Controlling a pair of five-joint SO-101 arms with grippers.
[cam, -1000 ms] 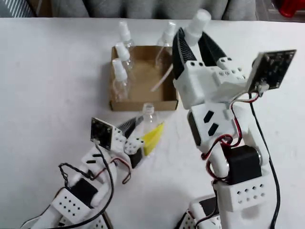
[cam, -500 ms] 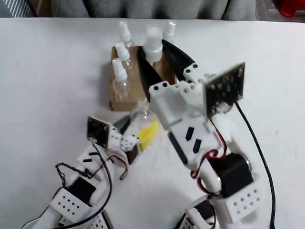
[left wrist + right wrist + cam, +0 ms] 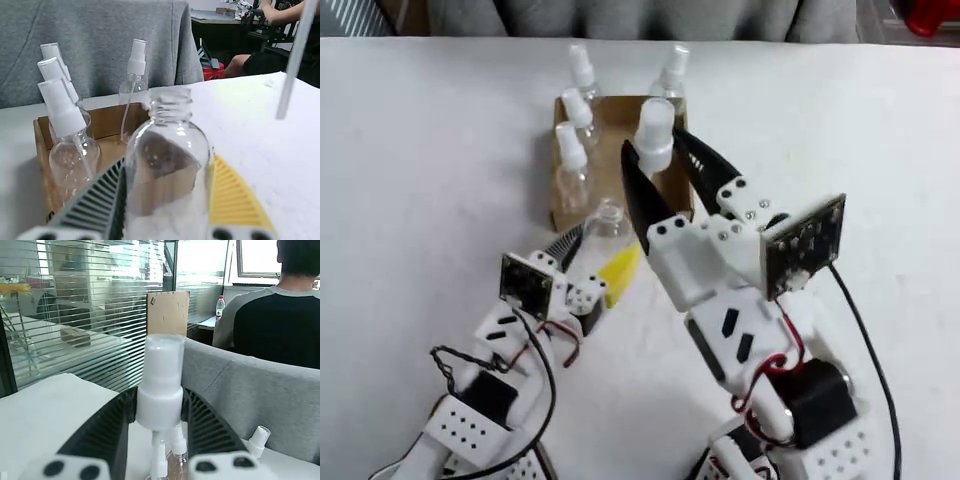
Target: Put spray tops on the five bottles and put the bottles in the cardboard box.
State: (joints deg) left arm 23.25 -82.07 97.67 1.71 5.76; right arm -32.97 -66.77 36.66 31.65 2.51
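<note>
My left gripper is shut on a clear bottle with no top, just in front of the cardboard box. In the left wrist view the open-necked bottle stands upright between the grey and yellow fingers of the left gripper. My right gripper is shut on a white spray top, held above the box's near right part. The spray top sits between the black fingers of the right gripper. Its thin tube hangs above and to one side of the bottle's neck.
Two capped bottles stand in the box's left side; two more capped bottles stand at its far edge. White table lies open to the left and right of the box. A person sits in the room behind.
The right arm has swung left and come lower with the spray top, from right of the box to over it. The left gripper with the bottle has shifted slightly left.
</note>
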